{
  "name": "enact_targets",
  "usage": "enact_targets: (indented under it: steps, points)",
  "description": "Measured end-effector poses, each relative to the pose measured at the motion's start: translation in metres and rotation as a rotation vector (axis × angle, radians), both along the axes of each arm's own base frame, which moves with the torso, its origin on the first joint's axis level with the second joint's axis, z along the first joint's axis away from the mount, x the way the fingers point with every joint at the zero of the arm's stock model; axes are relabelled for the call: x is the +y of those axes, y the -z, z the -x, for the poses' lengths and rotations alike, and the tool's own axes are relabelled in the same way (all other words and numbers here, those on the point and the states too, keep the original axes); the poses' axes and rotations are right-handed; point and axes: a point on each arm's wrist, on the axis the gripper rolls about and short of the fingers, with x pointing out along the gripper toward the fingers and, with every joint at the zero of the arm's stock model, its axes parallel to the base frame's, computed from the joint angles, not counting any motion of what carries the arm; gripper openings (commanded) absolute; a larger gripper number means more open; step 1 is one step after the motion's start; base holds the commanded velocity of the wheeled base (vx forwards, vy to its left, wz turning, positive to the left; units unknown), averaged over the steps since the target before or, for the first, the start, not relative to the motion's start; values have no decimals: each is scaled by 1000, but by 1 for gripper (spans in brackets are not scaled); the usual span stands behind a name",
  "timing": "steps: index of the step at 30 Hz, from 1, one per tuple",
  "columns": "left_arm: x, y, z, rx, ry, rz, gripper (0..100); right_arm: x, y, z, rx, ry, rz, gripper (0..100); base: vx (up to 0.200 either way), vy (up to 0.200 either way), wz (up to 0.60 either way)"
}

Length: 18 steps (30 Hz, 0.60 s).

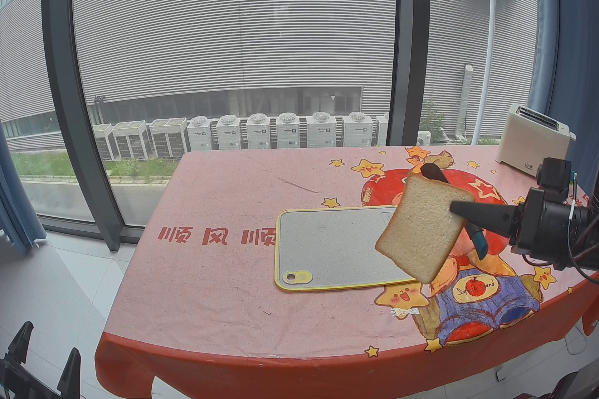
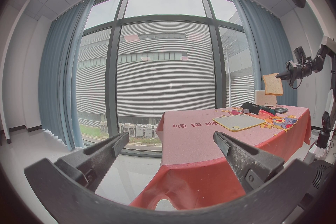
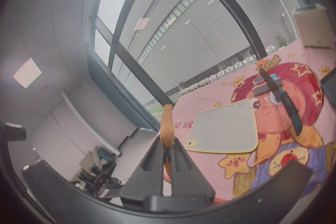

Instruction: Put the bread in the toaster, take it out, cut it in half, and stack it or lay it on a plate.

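A row of large red Chinese characters (image 1: 215,235) is printed on the pink cloth (image 1: 237,182) covering the surface. Three of them show in the head view, and the row runs up to the left edge of the cutting board (image 1: 337,247). The toaster (image 1: 533,139) carries a small dark mark low on its front face, too small to read. In the cloth's cartoon, a round apple badge (image 1: 475,287) has thin script across it, not legible. In the right wrist view, the grey-and-blue block under the knife bears a small oval label, also unreadable.
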Motion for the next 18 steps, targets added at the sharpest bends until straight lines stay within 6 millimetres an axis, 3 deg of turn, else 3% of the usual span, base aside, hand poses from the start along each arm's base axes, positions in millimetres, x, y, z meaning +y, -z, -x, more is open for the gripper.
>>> enact_targets:
  steps: [18]
  points:
    - [0,0,0,0,0,0,100,28,9,-43,160,35,-270,0,0,0,0]
